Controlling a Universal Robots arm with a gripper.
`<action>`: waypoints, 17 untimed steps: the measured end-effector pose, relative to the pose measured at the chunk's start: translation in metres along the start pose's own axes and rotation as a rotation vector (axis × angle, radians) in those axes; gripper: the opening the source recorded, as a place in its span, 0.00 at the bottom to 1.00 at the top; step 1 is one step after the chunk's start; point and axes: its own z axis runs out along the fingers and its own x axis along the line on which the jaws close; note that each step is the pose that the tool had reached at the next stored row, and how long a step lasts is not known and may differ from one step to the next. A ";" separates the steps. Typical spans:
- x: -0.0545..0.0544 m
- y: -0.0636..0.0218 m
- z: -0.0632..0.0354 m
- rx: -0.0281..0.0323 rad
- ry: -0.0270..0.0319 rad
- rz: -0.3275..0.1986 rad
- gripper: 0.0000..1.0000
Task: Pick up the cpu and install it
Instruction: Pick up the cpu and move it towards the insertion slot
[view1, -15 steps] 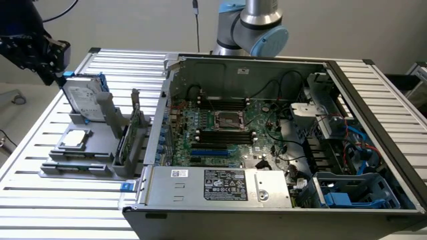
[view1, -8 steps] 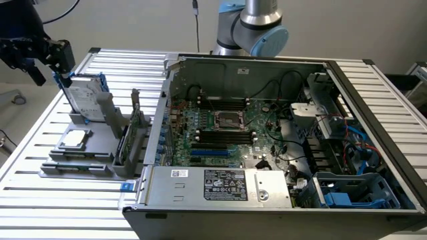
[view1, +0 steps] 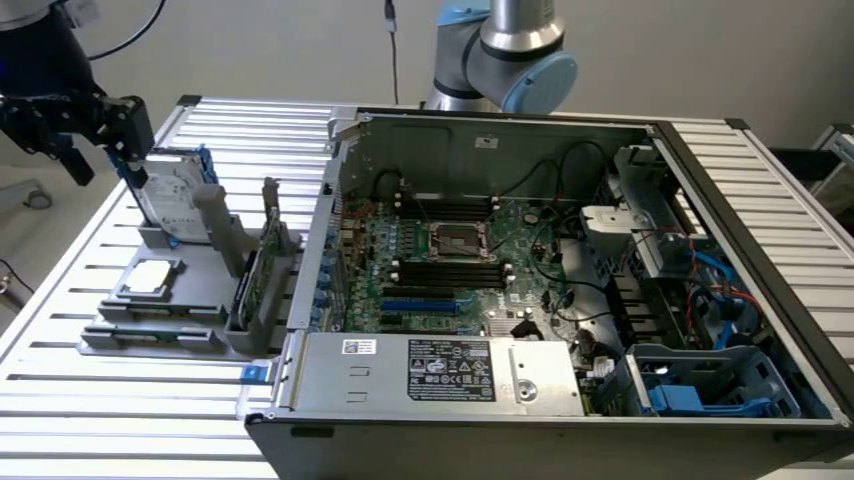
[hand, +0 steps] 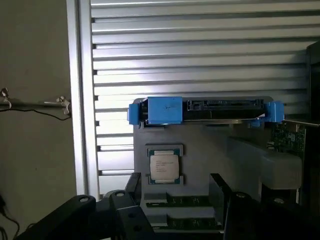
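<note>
Hovering near the cpu (hand: 164, 165), pincer (hand: 175, 200) spread wide.

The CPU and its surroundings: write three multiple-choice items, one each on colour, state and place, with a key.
1. The bracket on the rectangular silver hard drive is: A red; B blue; C yellow.
2. The dark gripper is: A shut on the hard drive; B open and empty; C shut on the bracket.
3. The small flat square silver-grey CPU lies: A on the hard drive; B between the gripper's fingers; C in the grey plastic holder.

Key: B, the bracket is plainly blue; B, the fingers stand apart with nothing between them; C, the chip sits flat in the holder's recess.
</note>
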 end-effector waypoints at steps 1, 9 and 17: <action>0.000 -0.0008 0.0018 0.0000 0.0002 -0.004 0.65; 0.000 -0.0077 0.0161 -0.0003 0.0015 -0.034 0.65; 0.000 -0.0137 0.0304 -0.0004 0.0024 -0.056 0.65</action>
